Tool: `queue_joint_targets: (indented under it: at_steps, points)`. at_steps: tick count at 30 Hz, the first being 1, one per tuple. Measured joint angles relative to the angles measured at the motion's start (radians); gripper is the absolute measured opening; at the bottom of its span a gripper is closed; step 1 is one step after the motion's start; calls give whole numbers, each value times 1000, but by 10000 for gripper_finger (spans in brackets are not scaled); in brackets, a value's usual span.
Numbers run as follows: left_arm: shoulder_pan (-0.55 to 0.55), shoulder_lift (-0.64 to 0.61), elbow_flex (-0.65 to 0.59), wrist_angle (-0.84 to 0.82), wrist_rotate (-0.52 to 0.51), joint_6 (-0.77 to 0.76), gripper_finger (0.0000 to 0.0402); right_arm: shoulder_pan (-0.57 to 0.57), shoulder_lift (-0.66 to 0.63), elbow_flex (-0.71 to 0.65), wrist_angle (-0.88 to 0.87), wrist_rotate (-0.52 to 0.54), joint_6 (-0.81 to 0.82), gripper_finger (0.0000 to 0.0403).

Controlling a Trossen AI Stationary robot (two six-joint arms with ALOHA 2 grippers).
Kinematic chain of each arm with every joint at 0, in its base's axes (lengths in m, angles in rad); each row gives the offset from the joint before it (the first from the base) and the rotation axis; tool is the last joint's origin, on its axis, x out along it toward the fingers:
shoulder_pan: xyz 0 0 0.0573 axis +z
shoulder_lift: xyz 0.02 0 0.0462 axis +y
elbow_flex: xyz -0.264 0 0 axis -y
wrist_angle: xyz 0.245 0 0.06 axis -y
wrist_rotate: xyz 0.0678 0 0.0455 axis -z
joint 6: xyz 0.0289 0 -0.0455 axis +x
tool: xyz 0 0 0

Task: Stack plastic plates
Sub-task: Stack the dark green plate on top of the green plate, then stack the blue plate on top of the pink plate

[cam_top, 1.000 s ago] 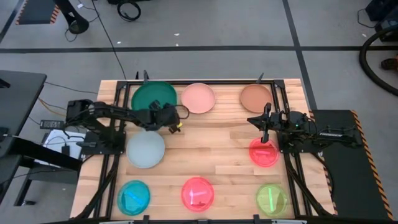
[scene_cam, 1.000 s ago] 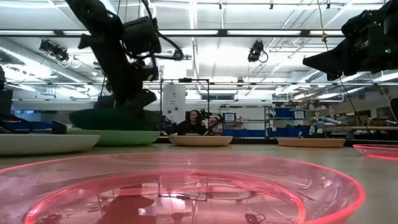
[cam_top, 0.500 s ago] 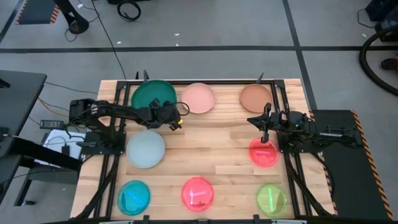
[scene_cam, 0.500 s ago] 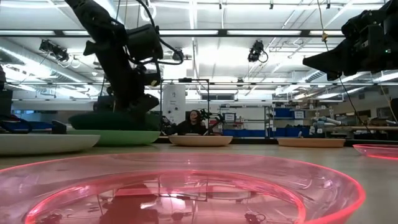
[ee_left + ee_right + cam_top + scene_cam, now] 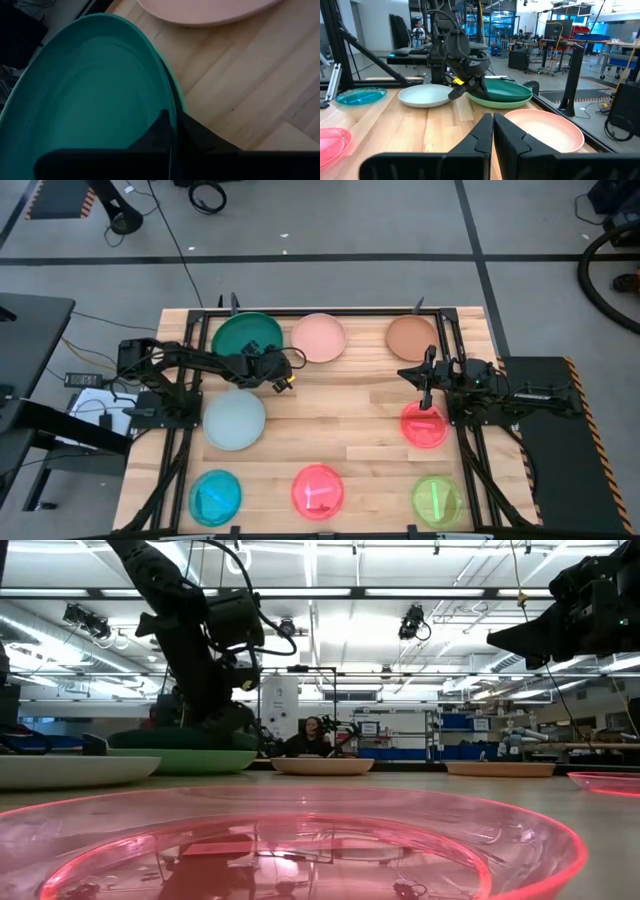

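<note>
A dark green plate (image 5: 245, 335) lies nested on a lighter green plate (image 5: 501, 103) at the table's far left. My left gripper (image 5: 268, 368) is shut on the dark green plate's rim. My right gripper (image 5: 421, 376) is shut and empty, held above the table at the right between the brown plate (image 5: 411, 337) and a translucent red plate (image 5: 424, 424). A pink plate (image 5: 318, 337) sits at the far middle and a pale blue plate (image 5: 234, 420) at the left. Cyan (image 5: 215, 495), red-pink (image 5: 317, 490) and lime (image 5: 437, 500) translucent plates line the near edge. My left gripper holds the dark green plate by its rim (image 5: 172, 107) on the side toward the table's near right. One finger (image 5: 160, 131) is inside the plate and one (image 5: 200, 136) outside. The fingers slant down from the near right. The plate rests on the lighter green plate (image 5: 190, 761).
Black frame rails run along the table's left and right sides under both arms. Bare wood lies in the table's middle between the far and near rows of plates. A person sits far off in the room behind the table.
My left gripper has gone down and a little toward the far edge with the dark green plate. The plate has sunk from just above the lighter green plate to lying nested on it. My right arm has kept still.
</note>
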Motion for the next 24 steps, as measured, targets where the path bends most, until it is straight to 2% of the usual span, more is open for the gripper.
queue_joint_targets:
  at_steps: [8,14,18,24]
  points:
    - [-2,-38,89,-201,42,10,90,0,0,0,-1,0,0,24]
    - [-59,-95,197,-397,185,-17,125,0,1,0,6,2,0,24]
    - [-197,-150,223,-461,284,-165,127,0,4,0,9,3,0,24]
    - [-539,-182,222,-481,309,-458,128,0,5,0,17,3,0,24]
